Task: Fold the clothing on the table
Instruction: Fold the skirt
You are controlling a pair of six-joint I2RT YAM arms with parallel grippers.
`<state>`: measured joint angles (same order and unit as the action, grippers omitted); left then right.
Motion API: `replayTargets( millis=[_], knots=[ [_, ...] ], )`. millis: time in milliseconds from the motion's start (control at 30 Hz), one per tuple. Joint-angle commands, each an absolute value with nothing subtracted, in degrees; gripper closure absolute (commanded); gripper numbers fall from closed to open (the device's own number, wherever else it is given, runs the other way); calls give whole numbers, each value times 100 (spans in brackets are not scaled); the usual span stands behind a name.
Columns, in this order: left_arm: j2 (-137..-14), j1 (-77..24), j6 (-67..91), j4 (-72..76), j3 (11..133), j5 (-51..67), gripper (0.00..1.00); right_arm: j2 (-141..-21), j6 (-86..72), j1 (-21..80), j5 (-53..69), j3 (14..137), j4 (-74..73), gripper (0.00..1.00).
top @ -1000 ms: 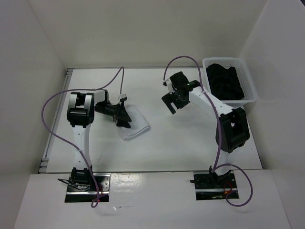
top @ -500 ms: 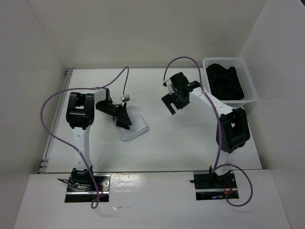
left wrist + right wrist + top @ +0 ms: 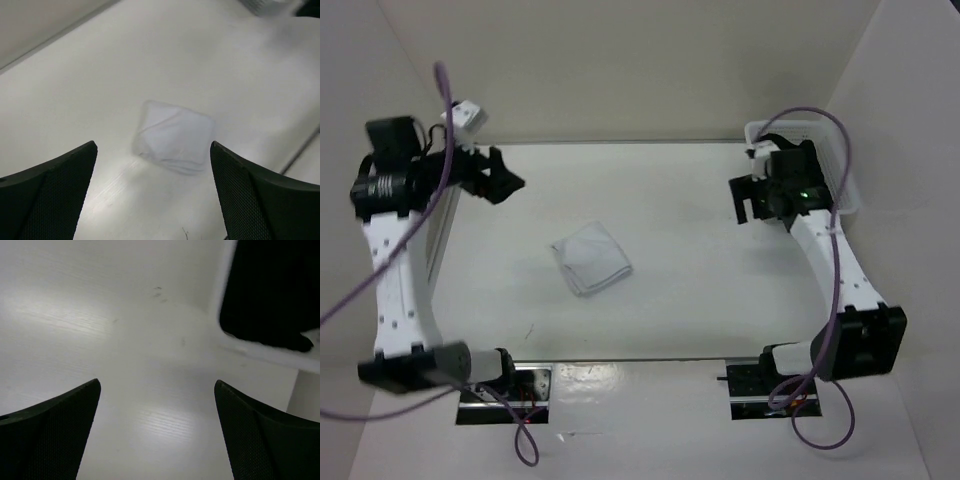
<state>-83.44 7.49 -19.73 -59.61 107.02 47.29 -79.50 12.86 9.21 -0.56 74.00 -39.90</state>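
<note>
The clothing (image 3: 591,260) lies as a small folded white square on the table (image 3: 710,280), left of centre, with nothing touching it. My left gripper (image 3: 498,176) is raised at the far left, well clear of the clothing, jaws open and empty. In the left wrist view the clothing (image 3: 172,136) shows on the table below, between the open fingers of the left gripper (image 3: 152,147). My right gripper (image 3: 750,198) hangs open at the right, beside the basket. In the right wrist view, only bare table shows between the fingers of the right gripper (image 3: 157,384).
A white mesh basket (image 3: 848,190) sits at the back right corner, largely hidden by the right arm. In the right wrist view the basket's rim (image 3: 250,350) frames a black garment (image 3: 270,290). Walls enclose the table on three sides.
The left gripper has lifted off the clothing and swung back to the far left. The right gripper has moved right toward the basket. The clothing stays folded on the table.
</note>
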Motion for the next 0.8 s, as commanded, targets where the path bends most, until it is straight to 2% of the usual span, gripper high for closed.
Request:
replayTargets(
  millis=[0,133,267,533,767],
  knots=[
    [-6898,1605,-933,-4960,8450,3108,1,-6956,1073,-101,254,6673,-3420,2],
    [-6216,2494,-686,-4195,6520,2699,1,-6382,723,-1050,561,5698,-3032,2],
    [-5977,3154,-606,-3692,5933,2233,1,-6258,650,-2310,1512,5484,-2900,2],
    [-5916,4050,-659,-3542,5652,2574,1,-6451,879,-2391,1328,5476,-2953,2],
    [-5915,4052,-765,-3480,5581,2839,1,-6653,1046,-2391,1380,5458,-2900,2]
  ],
)
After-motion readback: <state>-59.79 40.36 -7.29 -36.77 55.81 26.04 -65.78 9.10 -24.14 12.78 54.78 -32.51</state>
